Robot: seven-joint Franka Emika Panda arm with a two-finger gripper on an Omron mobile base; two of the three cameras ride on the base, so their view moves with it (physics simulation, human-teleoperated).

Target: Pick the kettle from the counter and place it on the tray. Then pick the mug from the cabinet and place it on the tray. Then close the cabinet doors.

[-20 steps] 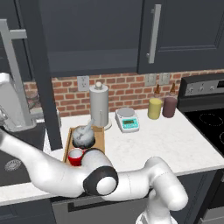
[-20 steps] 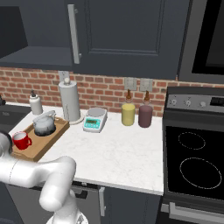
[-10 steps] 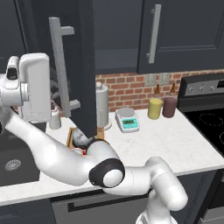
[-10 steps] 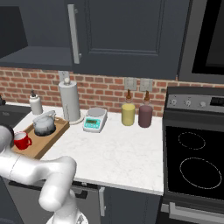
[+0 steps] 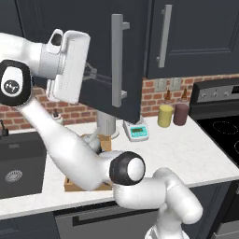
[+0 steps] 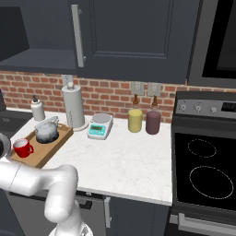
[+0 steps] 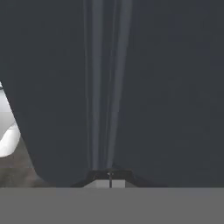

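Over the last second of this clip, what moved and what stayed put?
The arm rose from beside the counter, and the gripper now presses the cabinet door, which has swung partly toward closed. The kettle and mug stayed on the tray.

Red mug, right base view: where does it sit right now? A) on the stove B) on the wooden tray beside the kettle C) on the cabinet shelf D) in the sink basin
B: the red mug stands on the near end of the wooden tray, with the kettle behind it on the same tray, on the white counter.
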